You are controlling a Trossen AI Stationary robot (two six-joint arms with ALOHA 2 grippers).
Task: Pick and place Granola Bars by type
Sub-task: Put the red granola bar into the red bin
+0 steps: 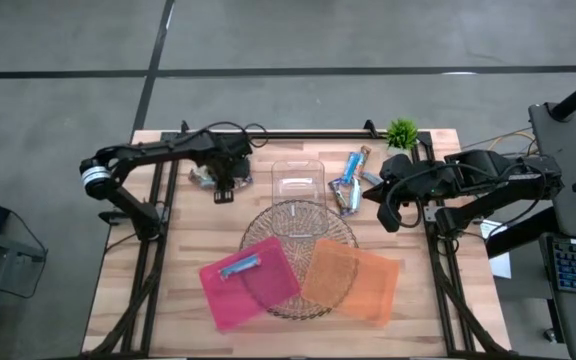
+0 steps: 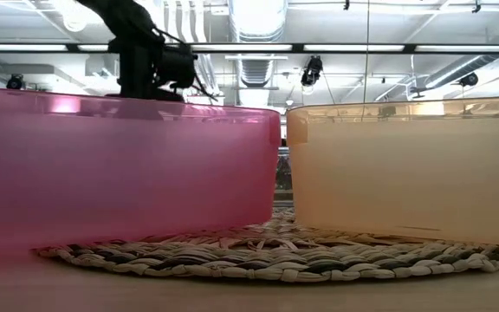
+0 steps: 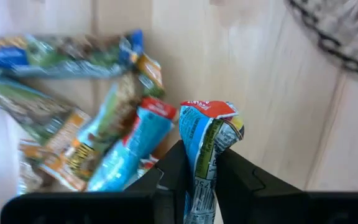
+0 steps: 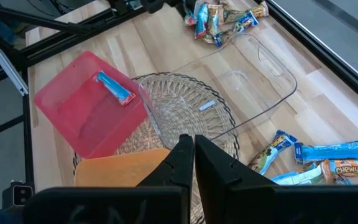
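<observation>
High view: the left gripper (image 1: pixel 225 186) is held over the far-left pile of bars (image 1: pixel 204 177), apparently lifting one clear for sorting. The right gripper (image 1: pixel 389 212) is parked beside the far-right pile (image 1: pixel 349 186). One blue bar (image 1: pixel 239 266) is seen in the pink tray (image 1: pixel 230 306); the orange tray (image 1: pixel 370 295) and the clear box (image 1: pixel 298 178) are seen empty. Both trays rest on a woven mat (image 1: pixel 298 212).

Low view: only the tray walls, the mat and part of the left arm are shown; contents are hidden.

Left wrist view: a blue-wrapped bar (image 3: pixel 205 155) is clamped upright between the closed fingers (image 3: pixel 173 165), above the loose pile.

Right wrist view: the fingers (image 4: pixel 182 152) are pressed together with nothing between them. The blue bar in the pink tray is confirmed.
</observation>
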